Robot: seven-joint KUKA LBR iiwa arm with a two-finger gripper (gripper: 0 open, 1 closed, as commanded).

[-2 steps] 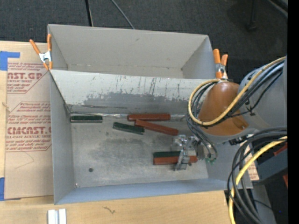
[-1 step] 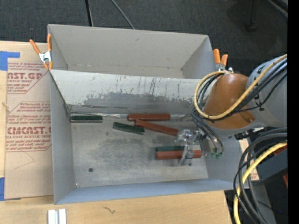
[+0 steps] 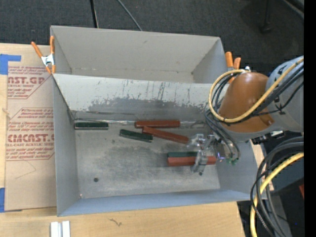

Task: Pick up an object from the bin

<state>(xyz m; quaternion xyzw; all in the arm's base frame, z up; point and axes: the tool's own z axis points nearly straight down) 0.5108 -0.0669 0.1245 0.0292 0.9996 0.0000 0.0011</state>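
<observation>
Jaws wide, astride red-and-green bar [image 3: 180, 159], long axis left-right, near right wall of bin [image 3: 123, 177]

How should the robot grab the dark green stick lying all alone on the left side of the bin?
Probably at the middle of the dark green stick, coming straight down from above and pinching across its thin width. It lies flat, long and narrow, apart from the other sticks. The back wall seems close behind it, so room there may be tight.
</observation>
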